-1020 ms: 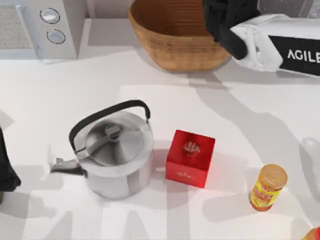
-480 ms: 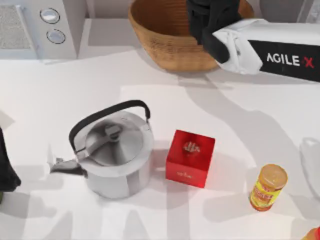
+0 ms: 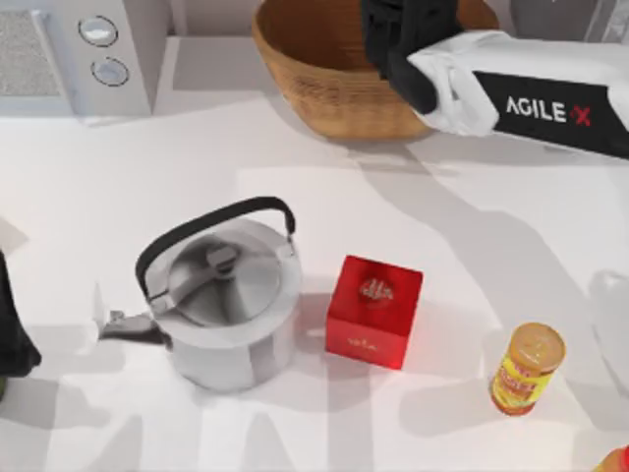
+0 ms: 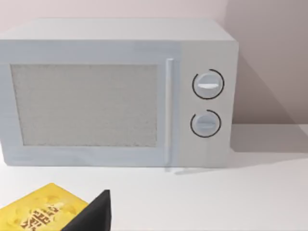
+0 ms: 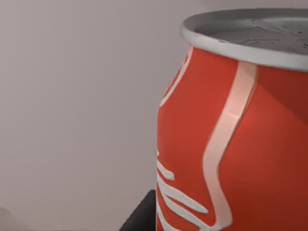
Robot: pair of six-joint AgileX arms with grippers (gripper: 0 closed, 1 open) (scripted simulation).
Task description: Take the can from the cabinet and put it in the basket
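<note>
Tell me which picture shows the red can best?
The right wrist view: the can sits close up, with its red side, white stripes and grey top plain to see. In the top view the right gripper hangs over the basket and covers the can. The left wrist view faces the microwave instead.

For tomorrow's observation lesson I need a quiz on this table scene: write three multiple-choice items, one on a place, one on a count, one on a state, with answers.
1. Where is the right end effector?
A. over the basket
B. over the kettle
C. beside the jar

2. How many round knobs does the microwave have?
A. one
B. two
C. four

3. How does the kettle's lid stand?
A. missing
B. lying on the table
C. on the kettle

Answers:
1 A, the top view shows it above the basket's right part.
2 B, the left wrist view shows two, one above the other.
3 C, the lid sits on top under the black handle.
</note>
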